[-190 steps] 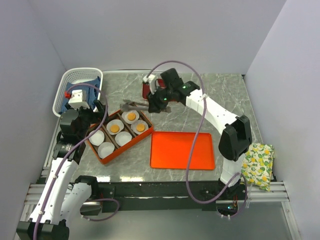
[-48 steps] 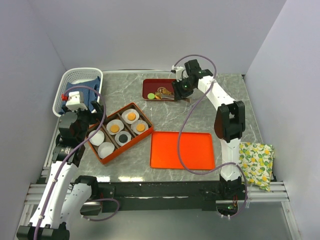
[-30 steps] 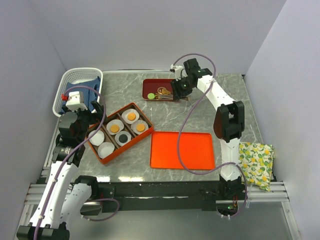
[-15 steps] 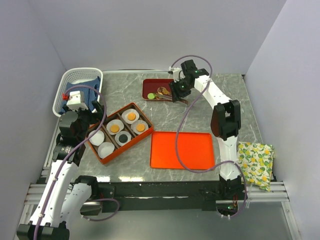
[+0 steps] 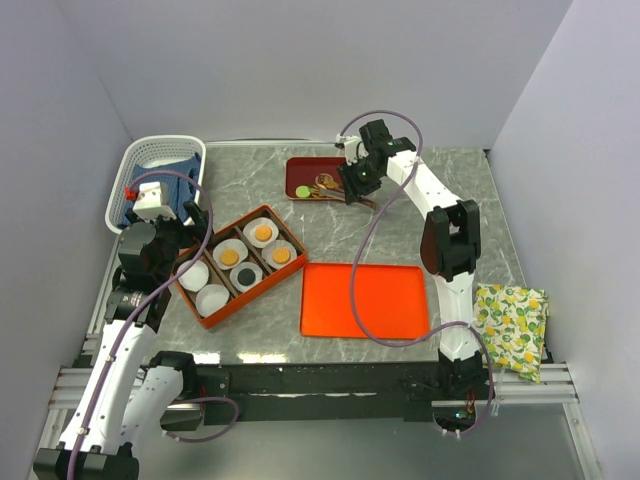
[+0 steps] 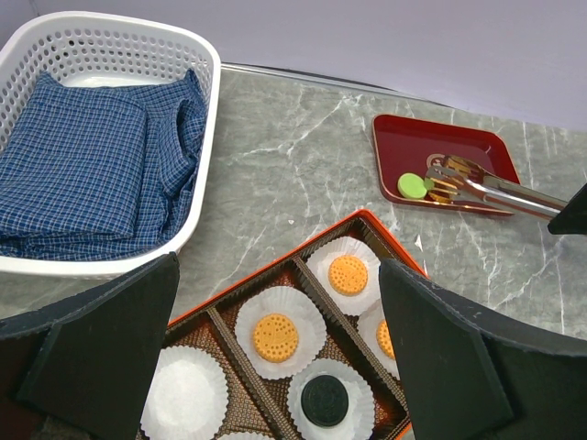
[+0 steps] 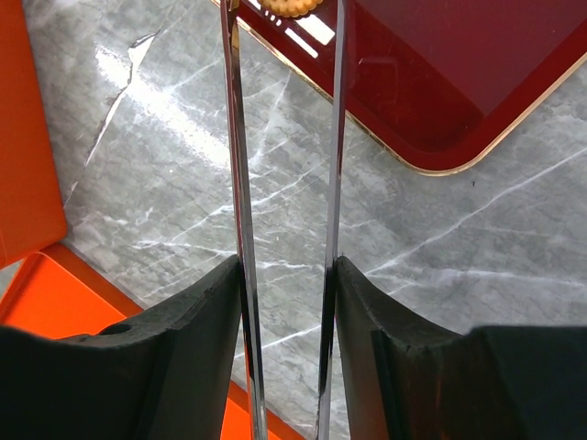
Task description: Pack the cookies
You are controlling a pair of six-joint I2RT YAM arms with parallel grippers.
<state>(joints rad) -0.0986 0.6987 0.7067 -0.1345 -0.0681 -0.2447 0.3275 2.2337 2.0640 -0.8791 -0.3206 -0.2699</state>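
Observation:
An orange box (image 5: 260, 298) holds paper cups with cookies: three orange ones (image 5: 263, 232) and a black one (image 5: 246, 276). Over the box my left gripper (image 6: 280, 302) stands open with nothing in it. At the back, a dark red tray (image 5: 295, 168) holds a green cookie (image 5: 302, 191) and an orange cookie (image 6: 448, 186). My right gripper (image 7: 286, 275) is shut on metal tongs (image 7: 234, 137). The tongs' tips straddle that orange cookie (image 7: 284, 5) in the red tray.
Two white paper cups (image 5: 193, 275) in the box are empty. A flat orange lid (image 5: 365, 300) lies right of the box. A white basket (image 5: 150, 155) with a blue checked cloth stands at the back left. A lemon-print cloth (image 5: 515, 330) lies at the right edge.
Since the oldest frame a black cookie has appeared in the box, and the right arm has gone back to the red tray. In the last second the tongs edged left and narrowed slightly.

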